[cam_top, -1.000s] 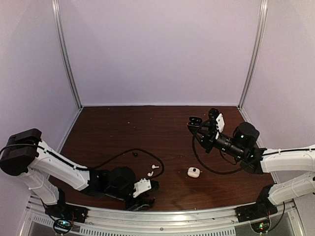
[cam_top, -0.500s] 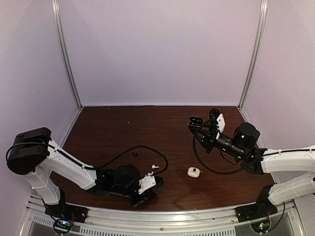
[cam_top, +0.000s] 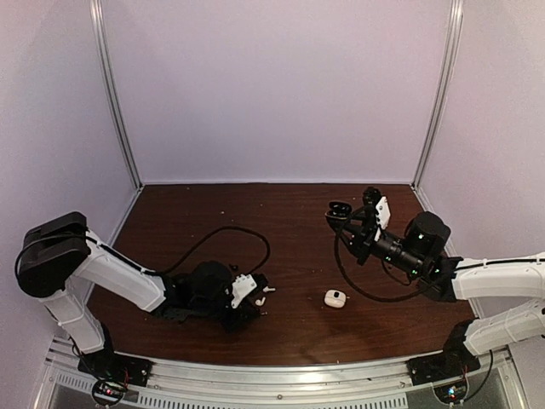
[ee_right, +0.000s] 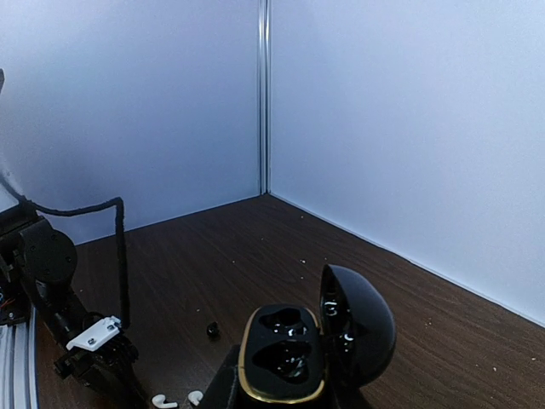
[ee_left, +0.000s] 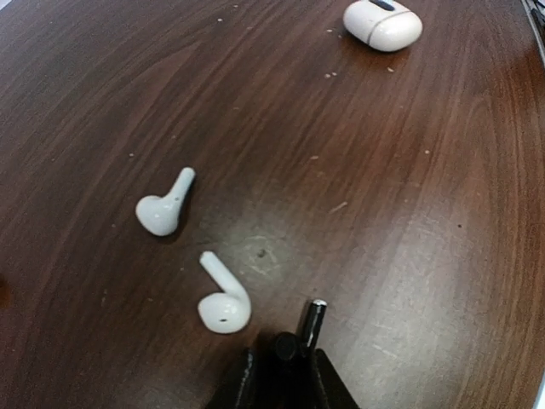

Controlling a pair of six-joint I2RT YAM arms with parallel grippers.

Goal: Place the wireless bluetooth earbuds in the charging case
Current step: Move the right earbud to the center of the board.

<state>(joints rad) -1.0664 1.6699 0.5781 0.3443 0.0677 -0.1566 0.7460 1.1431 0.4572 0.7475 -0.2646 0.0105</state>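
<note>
My left gripper [ee_left: 285, 358] [cam_top: 254, 294] is low over the table, shut on a small black earbud [ee_left: 313, 317] whose silver-tipped stem pokes out ahead of the jaws. Two white earbuds [ee_left: 158, 209] [ee_left: 223, 298] lie on the wood just in front of it, also showing as white specks [cam_top: 269, 290]. My right gripper [ee_right: 294, 388] [cam_top: 341, 215] is raised at the right, shut on the black charging case [ee_right: 289, 349] [cam_top: 338, 207]. Its lid [ee_right: 358, 324] stands open and both wells look dark. Another black earbud [ee_right: 212, 329] rests on the table.
A closed white charging case [cam_top: 335, 298] [ee_left: 383, 24] sits on the table between the arms. The left arm's black cable [cam_top: 230, 230] loops over the wood behind its wrist. The right arm's cable [cam_top: 358, 285] curves near the white case. Walls enclose the table.
The left gripper shut near the table's front edge, then moved low toward the back, to the white earbuds. Its cable loop swung further back. The right arm stayed still.
</note>
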